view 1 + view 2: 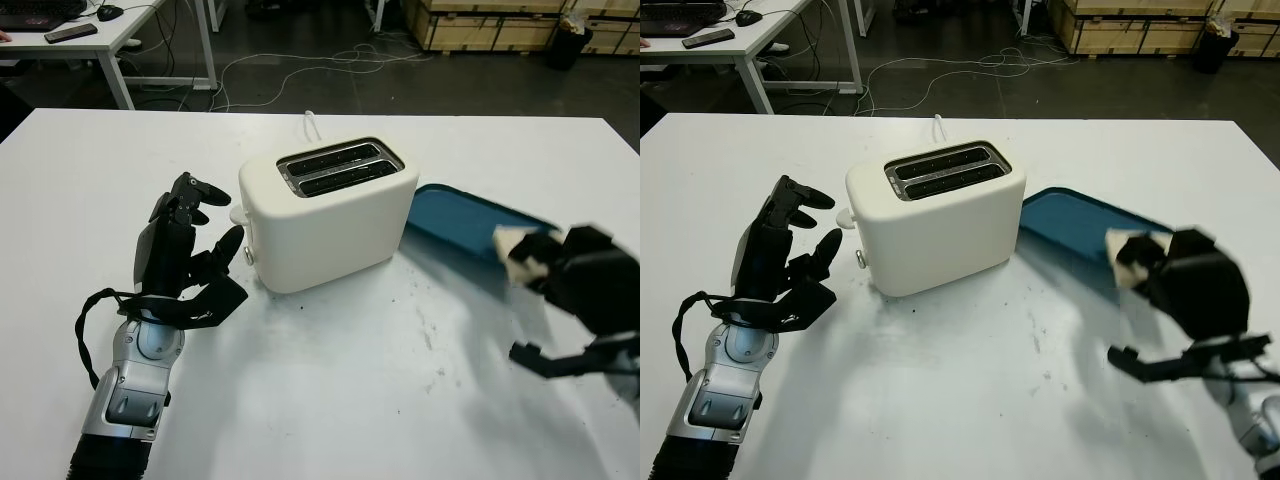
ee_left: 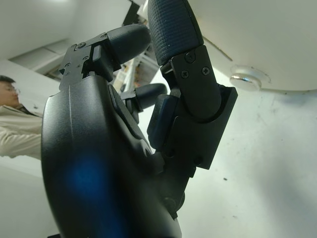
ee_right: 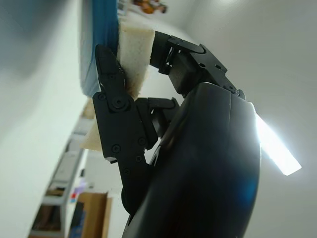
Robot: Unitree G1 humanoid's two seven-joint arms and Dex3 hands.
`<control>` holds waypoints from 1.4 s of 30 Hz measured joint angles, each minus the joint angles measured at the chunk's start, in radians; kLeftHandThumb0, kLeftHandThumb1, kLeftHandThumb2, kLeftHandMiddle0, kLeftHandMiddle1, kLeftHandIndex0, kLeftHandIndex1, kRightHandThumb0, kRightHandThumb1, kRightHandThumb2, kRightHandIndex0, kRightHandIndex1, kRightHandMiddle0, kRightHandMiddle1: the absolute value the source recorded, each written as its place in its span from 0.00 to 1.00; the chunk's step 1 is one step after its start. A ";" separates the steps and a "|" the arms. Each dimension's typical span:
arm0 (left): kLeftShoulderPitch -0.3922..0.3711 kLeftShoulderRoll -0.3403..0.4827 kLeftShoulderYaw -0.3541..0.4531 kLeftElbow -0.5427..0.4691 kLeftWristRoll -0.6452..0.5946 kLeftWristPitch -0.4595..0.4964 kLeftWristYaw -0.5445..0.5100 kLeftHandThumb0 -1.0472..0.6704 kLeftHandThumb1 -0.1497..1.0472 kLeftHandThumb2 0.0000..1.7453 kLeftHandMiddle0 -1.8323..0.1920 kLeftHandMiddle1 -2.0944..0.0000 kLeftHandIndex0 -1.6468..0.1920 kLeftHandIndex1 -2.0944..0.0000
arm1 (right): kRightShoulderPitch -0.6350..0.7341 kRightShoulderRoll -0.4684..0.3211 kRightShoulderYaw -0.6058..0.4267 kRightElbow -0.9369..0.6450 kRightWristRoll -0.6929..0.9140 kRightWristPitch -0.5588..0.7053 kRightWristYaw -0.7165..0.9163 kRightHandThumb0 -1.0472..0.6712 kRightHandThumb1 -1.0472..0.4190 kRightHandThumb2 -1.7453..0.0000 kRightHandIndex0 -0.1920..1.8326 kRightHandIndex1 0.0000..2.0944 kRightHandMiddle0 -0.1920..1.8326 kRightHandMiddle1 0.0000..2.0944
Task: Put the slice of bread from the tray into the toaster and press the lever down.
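Two narrow slots are all the slice of bread point(image 1: 1132, 256) has to aim for, and that is where trouble is most likely: the right robot hand point(image 1: 1185, 285) grasps the slice between its fingers point(image 3: 111, 84), pinched near one edge as far as the wrist view shows, so a soft slice could bend, tear or slip out on the way across. It hangs above the near end of the blue tray point(image 1: 1070, 226), and the bread sits at the side of the hand turned toward the toaster, against the tray as far as I can judge. If the slice arrives tilted or crosswise to the slots point(image 1: 945, 170), it would catch on the rim and lie on top instead of dropping in. The toaster point(image 1: 935, 215) stands beyond and to the inner side of that hand, with the tray between them. On the other side, the left robot hand point(image 1: 775, 265) holds nothing and is open, just beside the toaster's end where the lever point(image 1: 847, 216) sticks out; the knob point(image 2: 245, 79) below it shows close to its fingertips. A careless push there could shove the light toaster sideways under the bread, or press the lever down before the slice is seated.
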 measured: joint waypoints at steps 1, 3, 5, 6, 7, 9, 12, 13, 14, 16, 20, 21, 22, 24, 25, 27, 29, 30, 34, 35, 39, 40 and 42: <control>0.000 0.000 0.000 0.000 -0.001 0.000 0.000 0.05 0.89 0.42 0.87 0.17 0.90 0.23 | -0.009 -0.004 -0.004 -0.008 -0.001 -0.007 -0.001 0.41 0.09 0.96 0.44 0.70 0.50 0.41; 0.000 0.000 0.000 0.000 -0.001 0.000 0.000 0.05 0.89 0.42 0.87 0.17 0.90 0.23 | -0.023 -0.013 -0.009 -0.023 -0.007 -0.011 -0.008 0.42 0.09 0.97 0.43 0.71 0.54 0.30; 0.000 0.000 0.000 0.000 -0.001 0.000 0.000 0.04 0.89 0.42 0.87 0.17 0.90 0.23 | -0.039 -0.021 -0.013 -0.026 -0.012 -0.015 -0.021 0.42 0.09 0.98 0.44 0.68 0.58 0.19; 0.000 0.000 0.000 0.000 -0.001 0.000 0.000 0.04 0.89 0.42 0.87 0.17 0.90 0.23 | -0.045 -0.025 -0.015 -0.028 -0.012 -0.019 -0.022 0.43 0.09 0.98 0.46 0.63 0.59 0.14; 0.000 0.000 0.000 0.000 0.000 0.000 0.000 0.04 0.89 0.42 0.87 0.17 0.90 0.23 | -0.048 -0.028 -0.018 -0.033 -0.011 -0.022 -0.020 0.43 0.09 0.97 0.50 0.53 0.61 0.08; 0.000 0.000 -0.001 0.000 0.001 0.000 0.000 0.04 0.89 0.42 0.86 0.17 0.90 0.23 | -0.054 -0.035 -0.028 -0.046 -0.008 -0.026 0.005 0.43 0.09 0.96 0.52 0.47 0.62 0.05; 0.000 0.000 -0.001 0.000 0.000 0.000 0.001 0.05 0.89 0.42 0.87 0.17 0.90 0.23 | -0.058 -0.045 -0.036 -0.055 0.003 -0.039 0.056 0.43 0.09 0.95 0.53 0.45 0.62 0.02; 0.000 0.000 -0.001 0.000 0.000 0.000 0.001 0.05 0.89 0.42 0.87 0.17 0.90 0.23 | -0.058 -0.045 -0.036 -0.055 0.003 -0.047 0.069 0.43 0.09 0.97 0.50 0.51 0.62 0.01; 0.000 0.000 -0.001 0.000 0.000 0.000 0.001 0.05 0.89 0.42 0.87 0.17 0.90 0.23 | -0.058 -0.045 -0.035 -0.055 0.003 -0.053 0.082 0.42 0.09 0.97 0.48 0.55 0.62 0.01; 0.000 0.000 -0.001 0.000 0.000 0.000 0.001 0.05 0.89 0.42 0.87 0.17 0.90 0.23 | -0.058 -0.045 -0.035 -0.055 0.003 -0.060 0.101 0.42 0.09 0.98 0.45 0.63 0.62 0.00; 0.000 0.000 -0.001 0.000 -0.001 0.000 0.000 0.05 0.89 0.42 0.87 0.17 0.90 0.24 | -0.063 -0.045 -0.035 -0.051 0.003 -0.075 0.104 0.43 0.09 0.96 0.43 0.63 0.63 0.00; 0.000 0.000 -0.001 0.000 -0.002 0.000 0.000 0.05 0.89 0.42 0.88 0.17 0.90 0.24 | -0.069 -0.045 -0.035 -0.043 0.003 -0.086 0.097 0.43 0.09 0.95 0.44 0.62 0.63 0.00; 0.000 0.000 -0.001 0.000 -0.002 0.000 0.000 0.05 0.89 0.42 0.88 0.17 0.90 0.24 | -0.079 -0.045 -0.035 -0.033 0.003 -0.101 0.088 0.43 0.09 0.94 0.44 0.61 0.63 0.00; 0.000 -0.002 -0.001 0.000 -0.002 0.000 0.000 0.04 0.89 0.42 0.88 0.17 0.90 0.24 | -0.100 -0.045 -0.035 -0.008 0.004 -0.135 0.072 0.43 0.09 0.92 0.49 0.51 0.62 0.00; 0.000 -0.004 -0.001 0.000 -0.002 0.000 0.000 0.04 0.89 0.42 0.88 0.17 0.90 0.24 | -0.113 -0.045 -0.035 0.008 0.014 -0.155 0.071 0.43 0.09 0.93 0.50 0.49 0.62 0.00; -0.001 -0.005 -0.001 0.000 -0.001 0.000 0.000 0.05 0.89 0.42 0.88 0.17 0.90 0.24 | -0.147 -0.045 -0.036 0.051 0.052 -0.202 0.071 0.43 0.09 0.96 0.45 0.61 0.63 0.00; -0.001 -0.007 -0.001 0.000 0.000 0.001 0.001 0.05 0.89 0.42 0.88 0.17 0.90 0.25 | -0.196 -0.046 -0.038 0.096 0.097 -0.242 0.082 0.44 0.09 0.98 0.44 0.64 0.63 0.00; -0.001 -0.007 -0.002 -0.001 0.001 0.001 0.001 0.05 0.89 0.42 0.88 0.17 0.90 0.25 | -0.226 -0.049 -0.039 0.116 0.127 -0.256 0.106 0.45 0.09 0.97 0.42 0.66 0.62 0.00; -0.002 -0.009 -0.002 0.000 0.001 0.000 0.003 0.04 0.89 0.42 0.87 0.17 0.90 0.24 | -0.385 -0.056 -0.042 0.232 0.273 -0.310 0.248 0.44 0.09 0.98 0.47 0.56 0.62 0.00; -0.003 -0.009 -0.002 0.000 0.001 0.000 0.004 0.04 0.89 0.41 0.87 0.17 0.90 0.24 | -0.429 -0.057 -0.042 0.266 0.307 -0.324 0.283 0.45 0.09 0.98 0.49 0.51 0.62 0.00; -0.004 -0.011 -0.002 0.000 0.000 0.000 0.005 0.05 0.89 0.41 0.88 0.17 0.90 0.24 | -0.600 -0.058 -0.037 0.383 0.412 -0.337 0.446 0.42 0.09 0.96 0.65 0.21 0.63 0.00; -0.004 -0.011 -0.002 -0.001 0.000 0.000 0.005 0.05 0.89 0.41 0.88 0.17 0.90 0.24 | -0.645 -0.058 -0.033 0.408 0.431 -0.332 0.492 0.41 0.09 0.96 0.68 0.16 0.64 0.00; -0.004 -0.012 -0.002 -0.001 0.000 0.001 0.007 0.05 0.89 0.42 0.87 0.17 0.90 0.24 | -0.732 -0.052 -0.026 0.443 0.483 -0.301 0.599 0.39 0.09 0.95 0.69 0.12 0.64 0.00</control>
